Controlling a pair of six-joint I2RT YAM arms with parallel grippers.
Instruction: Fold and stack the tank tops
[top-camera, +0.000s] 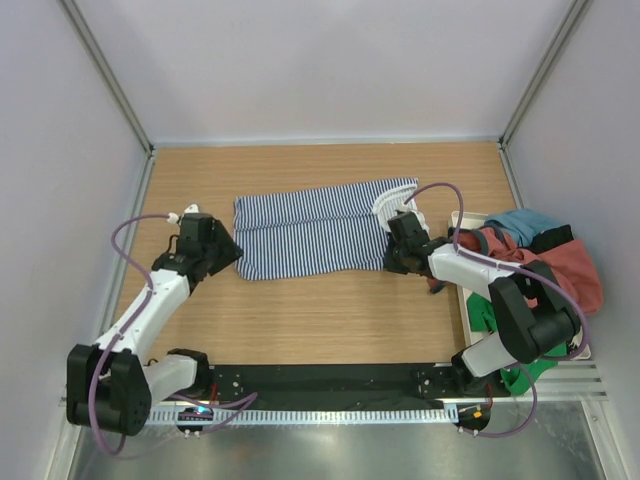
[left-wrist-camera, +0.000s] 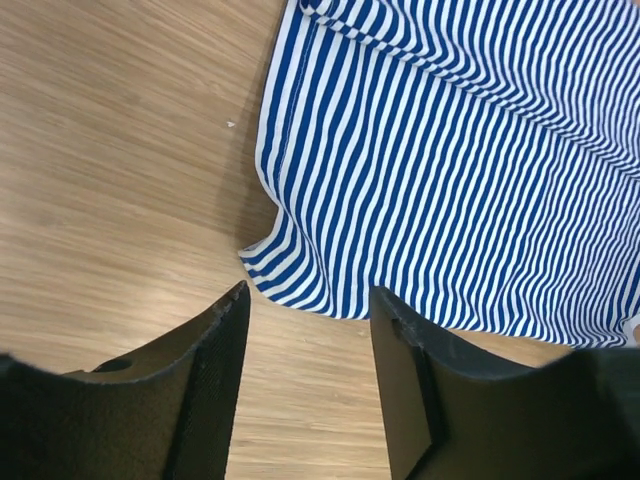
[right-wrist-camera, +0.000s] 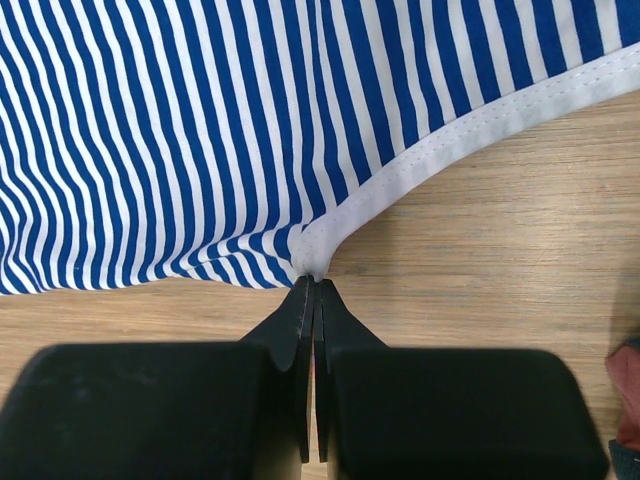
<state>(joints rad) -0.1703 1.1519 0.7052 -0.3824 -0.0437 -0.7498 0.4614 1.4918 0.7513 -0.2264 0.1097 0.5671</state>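
Overhead, close wrist cams; shared striped top (top-camera: 310, 230)

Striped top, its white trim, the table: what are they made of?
Striped top: soft cloth, probably a thin knit, matte; it drapes, and its stripes bend over the creases.
Trim: white fabric binding with a row of stitches along it.
Table: wood-grain surface, smooth with a faint sheen; could be laminate or veneer, cannot tell which.

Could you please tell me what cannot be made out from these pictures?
- Top view: rust-red tank top lies bunched among other garments, partly behind the right arm; its shape is unreadable.
- Left wrist view: striped tank top runs off the top and right edges.
- Right wrist view: right end effector hides the bit of trim it pinches.
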